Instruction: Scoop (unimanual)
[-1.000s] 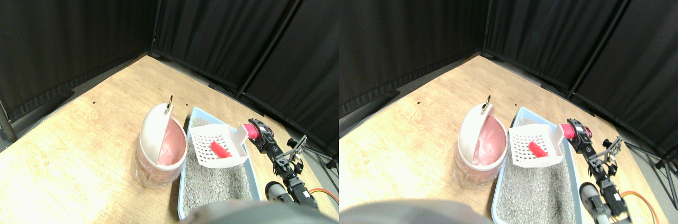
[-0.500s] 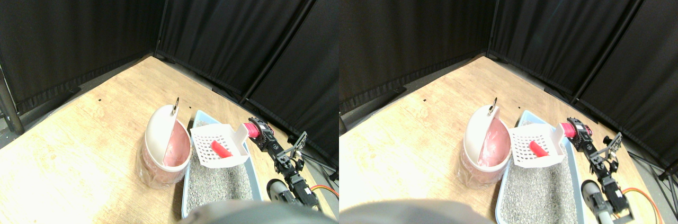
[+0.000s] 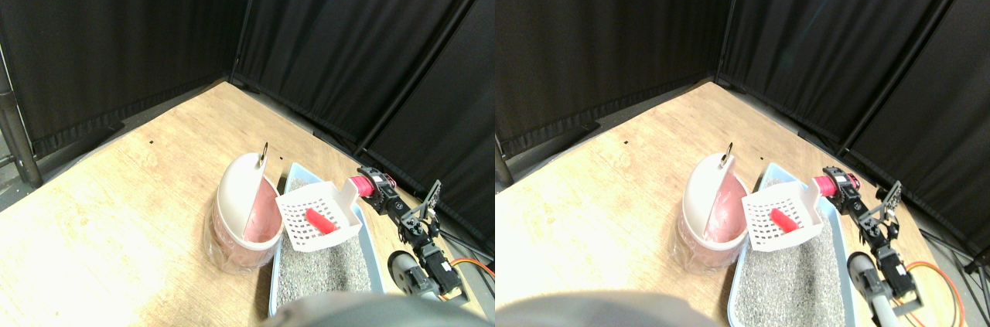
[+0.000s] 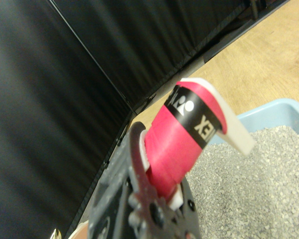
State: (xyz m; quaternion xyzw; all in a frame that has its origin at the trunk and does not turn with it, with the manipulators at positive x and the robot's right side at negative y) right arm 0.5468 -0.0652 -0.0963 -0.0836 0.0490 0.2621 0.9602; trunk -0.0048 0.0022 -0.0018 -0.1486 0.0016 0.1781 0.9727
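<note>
The right end effector grips the red-wrapped handle of the white slotted scoop; in the wrist view the dark jaw frame sits tight against that thick wrap, so the hold looks firm rather than loose. Gripping at the handle's end keeps the arm clear of the litter and gives the scoop its reach toward the bin.

The wooden floor carries everything, hemmed at its far edges by black curtains. Toward its near right corner lies the pale blue litter tray, filled with grey litter, its long side running away from the robot.

Touching or just beside the tray's left edge stands the round pink-lined bin, its white swing lid tipped up so the mouth faces the tray (a sensible pairing, since the load has only a short way to travel).

The scoop hangs above the tray's far half, close to the bin's rim, held roughly level, presumably so nothing slides out. In its basket rests the small red piece, the thing being scooped. My judgement is that the lift is done and tipping into the bin comes next.
</note>
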